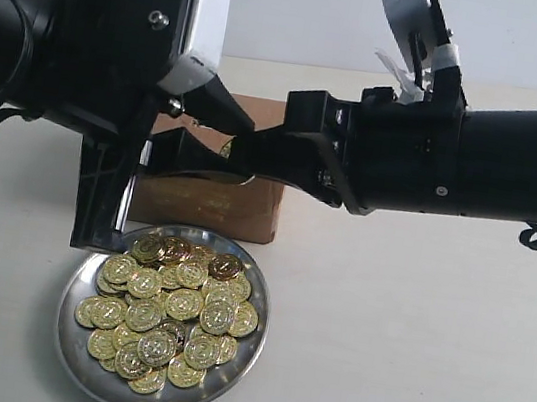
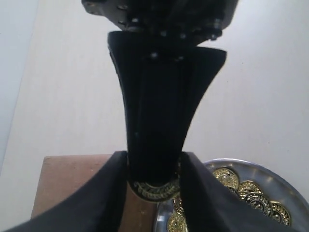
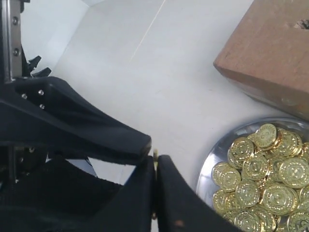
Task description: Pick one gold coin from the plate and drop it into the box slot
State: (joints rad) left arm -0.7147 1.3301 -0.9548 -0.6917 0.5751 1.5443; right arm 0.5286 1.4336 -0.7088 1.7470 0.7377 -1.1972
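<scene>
Two black arms cross in front of the box (image 1: 217, 209), hiding much of its top and left end; only parts of its top and near face show there. The slot (image 3: 303, 22) is cut off by the edge of the right wrist view. The coin (image 3: 155, 153) pinched in the right gripper (image 3: 155, 162) shows as only a thin gold sliver. The left gripper (image 1: 97, 234) covers the far-left rim of the plate (image 1: 69, 348); its jaws are parted.

A: What's the plate (image 1: 221, 381) made of?
B: Bare metal, polished bright. The coins (image 1: 166, 312) are glossy gold, embossed.
A: And the box (image 1: 212, 208)?
B: Brown cardboard — matt and scuffed. The right gripper (image 3: 155, 160) looks like matt black plastic; the table (image 1: 406, 363) is smooth, dull white.
</scene>
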